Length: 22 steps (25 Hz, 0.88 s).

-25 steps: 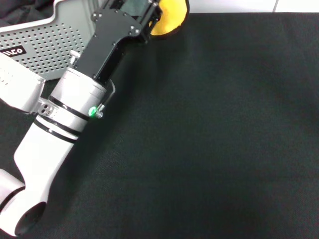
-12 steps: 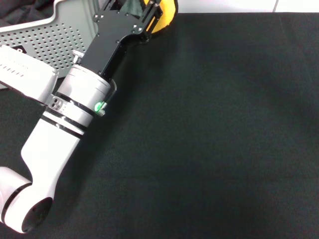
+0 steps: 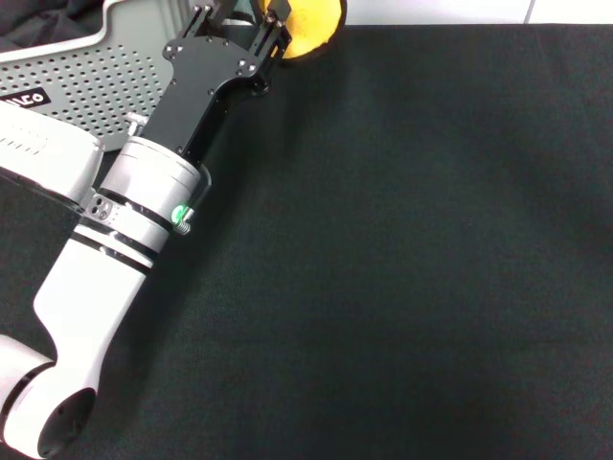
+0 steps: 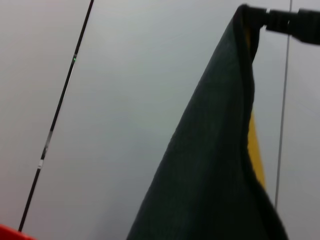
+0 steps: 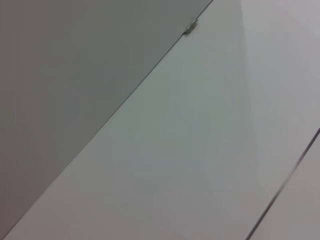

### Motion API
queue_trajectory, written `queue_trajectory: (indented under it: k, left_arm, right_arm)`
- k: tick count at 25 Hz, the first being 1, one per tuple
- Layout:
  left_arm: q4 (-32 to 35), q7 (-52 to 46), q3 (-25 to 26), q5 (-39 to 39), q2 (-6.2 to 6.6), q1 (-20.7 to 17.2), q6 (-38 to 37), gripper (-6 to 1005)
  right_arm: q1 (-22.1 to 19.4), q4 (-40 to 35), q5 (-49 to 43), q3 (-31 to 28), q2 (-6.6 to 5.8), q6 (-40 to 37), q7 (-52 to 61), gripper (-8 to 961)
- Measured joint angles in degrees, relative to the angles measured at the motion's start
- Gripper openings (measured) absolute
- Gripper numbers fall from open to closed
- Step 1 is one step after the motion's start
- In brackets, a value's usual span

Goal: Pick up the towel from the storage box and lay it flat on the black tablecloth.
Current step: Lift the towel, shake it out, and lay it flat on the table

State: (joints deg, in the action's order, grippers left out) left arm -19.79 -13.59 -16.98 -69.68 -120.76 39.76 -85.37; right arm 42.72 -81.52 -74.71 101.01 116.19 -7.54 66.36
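Note:
My left gripper (image 3: 259, 11) is at the far left edge of the black tablecloth (image 3: 402, 249), just right of the storage box (image 3: 105, 77). It is part open at the towel (image 3: 311, 24), whose yellow-orange face bulges out at the top edge of the head view. In the left wrist view the towel (image 4: 215, 165) hangs from the right gripper's fingertips, dark grey-green face toward the camera with a yellow strip behind. The right gripper is out of the head view.
A black fabric bundle (image 3: 43, 24) lies in the storage box at the far left. The box carries a black label (image 3: 21, 100). The right wrist view shows only pale wall or ceiling panels.
My left gripper has moved down and a little left, toward the top edge of the head view. Less of the yellow face shows now.

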Motion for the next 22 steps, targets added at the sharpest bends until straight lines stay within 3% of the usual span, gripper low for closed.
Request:
queue_trajectory:
  k: [22]
  left_arm:
    - [-0.4,-0.5,1.5,-0.3,0.0,-2.8,-1.9,621]
  right_arm:
    - [-2.7,-2.5,-0.6,0.0,0.0,0.8,0.0,92]
